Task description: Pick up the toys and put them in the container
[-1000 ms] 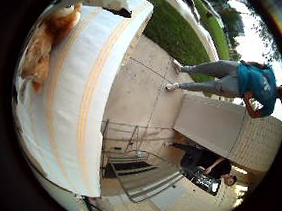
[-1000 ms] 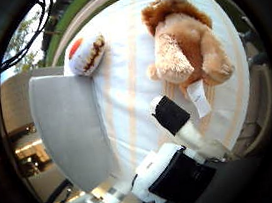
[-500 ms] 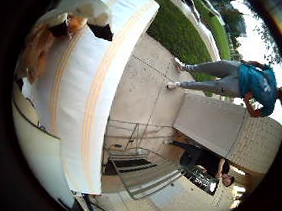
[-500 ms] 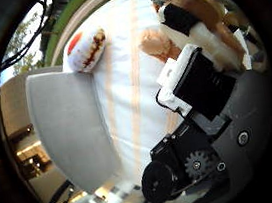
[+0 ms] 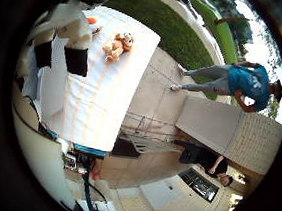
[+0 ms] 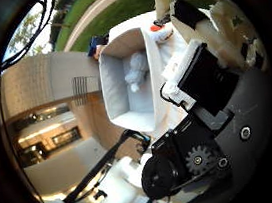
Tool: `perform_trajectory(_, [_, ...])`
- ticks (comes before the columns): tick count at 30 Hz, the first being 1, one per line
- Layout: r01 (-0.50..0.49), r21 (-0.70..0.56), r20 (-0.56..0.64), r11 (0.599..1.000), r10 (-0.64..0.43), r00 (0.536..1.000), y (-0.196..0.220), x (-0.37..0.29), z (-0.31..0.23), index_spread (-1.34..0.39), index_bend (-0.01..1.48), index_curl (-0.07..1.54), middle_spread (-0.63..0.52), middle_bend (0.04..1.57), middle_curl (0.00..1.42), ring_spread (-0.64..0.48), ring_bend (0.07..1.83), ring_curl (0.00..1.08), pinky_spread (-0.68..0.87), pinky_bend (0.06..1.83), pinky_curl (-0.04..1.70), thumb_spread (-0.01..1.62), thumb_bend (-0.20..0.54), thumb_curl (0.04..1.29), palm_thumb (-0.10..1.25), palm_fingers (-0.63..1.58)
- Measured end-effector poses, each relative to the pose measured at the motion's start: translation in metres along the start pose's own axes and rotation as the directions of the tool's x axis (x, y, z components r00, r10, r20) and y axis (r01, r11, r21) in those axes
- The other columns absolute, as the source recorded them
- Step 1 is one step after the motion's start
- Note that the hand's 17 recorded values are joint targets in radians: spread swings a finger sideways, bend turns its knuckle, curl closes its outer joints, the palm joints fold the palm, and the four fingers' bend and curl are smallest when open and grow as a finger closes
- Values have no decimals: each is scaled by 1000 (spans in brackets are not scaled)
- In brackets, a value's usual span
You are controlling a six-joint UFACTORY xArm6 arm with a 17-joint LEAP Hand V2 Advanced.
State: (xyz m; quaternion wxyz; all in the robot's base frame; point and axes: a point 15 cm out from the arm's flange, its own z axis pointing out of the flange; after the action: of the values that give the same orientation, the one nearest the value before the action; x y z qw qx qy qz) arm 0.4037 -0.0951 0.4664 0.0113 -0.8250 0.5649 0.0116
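A robot hand [image 6: 208, 72] of white and black parts hangs high over a white-covered counter [image 5: 100, 106] set outdoors on paving, beside a strip of grass [image 5: 169, 23]. Its fingers are curled in tight near the palm, and a pale, fuzzy mass shows between them at the edge of the thumb-side view (whether that is a toy in its grasp, I cannot tell). A grey container [image 6: 123, 83] stands open on the counter, just beside the hand. Inside it lies a pale grey plush toy [image 6: 136, 70], resting against the container's floor. A small white and orange toy [image 6: 159, 32] sits on the counter next to the container's far rim. Well apart, near the counter's far corner, a small tan and orange teddy [image 5: 117, 45] lies on the cloth in the open; the white and orange toy [image 5: 92, 20] rests on the cloth close to the fingers in the little-finger-side view. The cloth carries faint orange stripes. A metal frame [image 5: 143, 136] stands on the paving just beyond the counter's edge.
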Motion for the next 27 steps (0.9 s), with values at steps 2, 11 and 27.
perform_trajectory(2, [15, 22, -14, 1000, -14, 1000, -4, -5, -6, -604, 793, 767, -141, 1266, 888, -58, 1484, 719, 191, 1523, 740, 1173, 22, 632, 920, 943])
perform_trajectory(11, [145, 23, -86, 989, -143, 986, -58, 87, 64, -426, 550, 712, -94, 737, 647, 82, 1086, 565, 261, 1085, 645, 1128, -39, 550, 763, -211])
perform_trajectory(27, [281, -340, -331, 898, -394, 858, -114, 173, 182, -398, 116, 329, 11, 175, 362, 228, 408, 285, 361, 488, 314, 1067, -30, 411, 757, -89])
